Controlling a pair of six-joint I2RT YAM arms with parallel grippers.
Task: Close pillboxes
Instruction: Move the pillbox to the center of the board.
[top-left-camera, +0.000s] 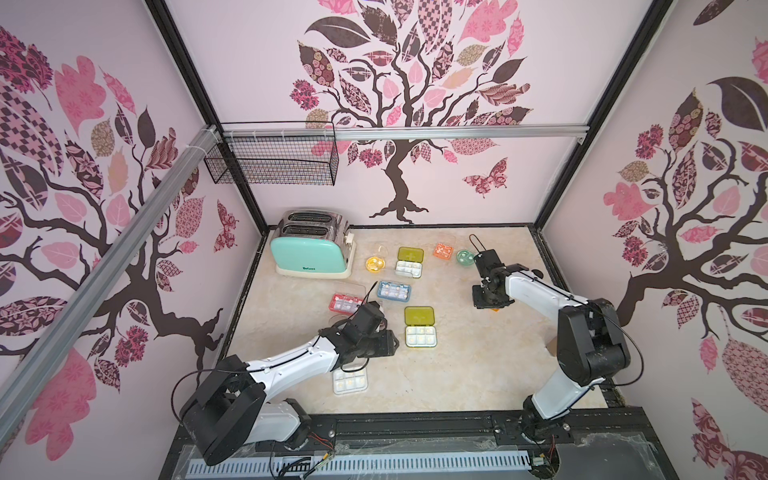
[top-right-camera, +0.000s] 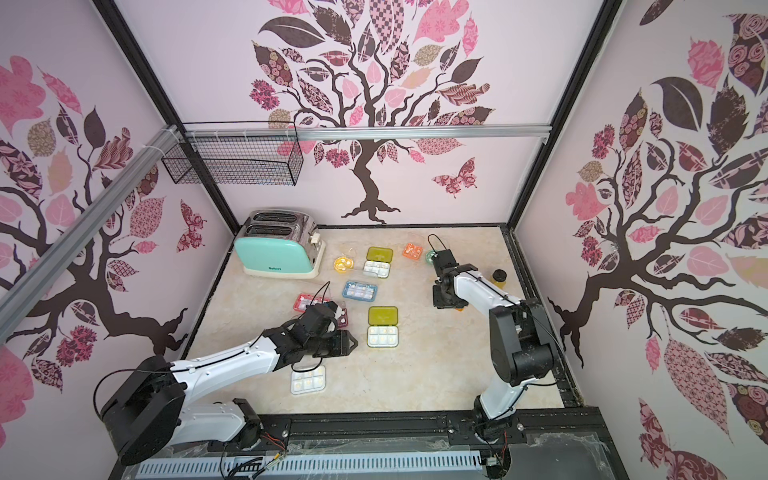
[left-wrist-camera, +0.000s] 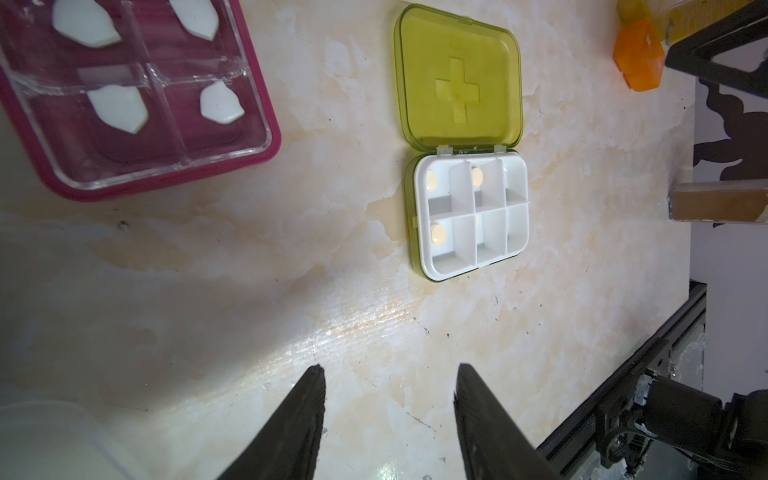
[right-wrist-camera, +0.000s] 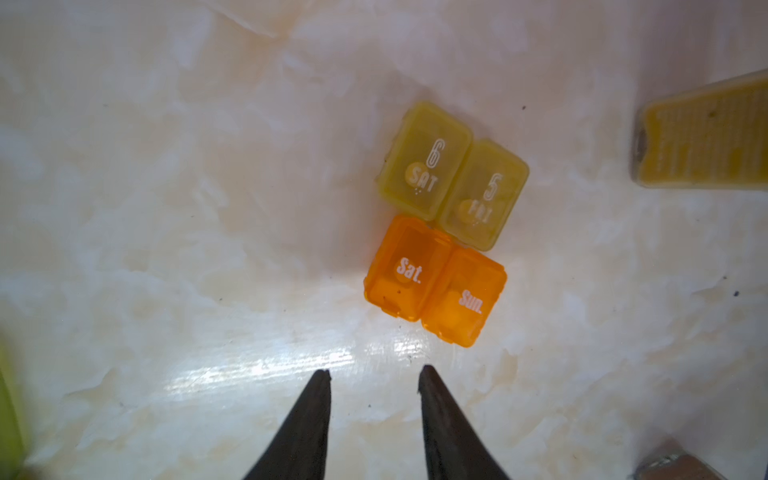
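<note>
A cream marbled surface (top-left-camera: 478, 374) lies between walls (top-left-camera: 457, 187) printed with pink-and-brown trees. A mint toaster (top-left-camera: 309, 255) stands at the back. The left arm reaches low, its left hand (left-wrist-camera: 390, 374) released and empty near the open yellow-green rectangular pillbox (left-wrist-camera: 465, 208). The right hand (right-wrist-camera: 374, 374), pointing down, is likewise released near the yellow translucent pillbox (right-wrist-camera: 453, 174) marked "6 SAT", "5 FRI", which touches the orange translucent pillbox (right-wrist-camera: 436, 282) marked "Sat.", "Sun."

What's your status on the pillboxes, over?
Left gripper open, empty; right gripper open, empty. Yellow-green pillbox ahead of left, lid flat open. Orange Sat/Sun pillbox ahead of right, lids shut. Nothing in the way of either.
</note>
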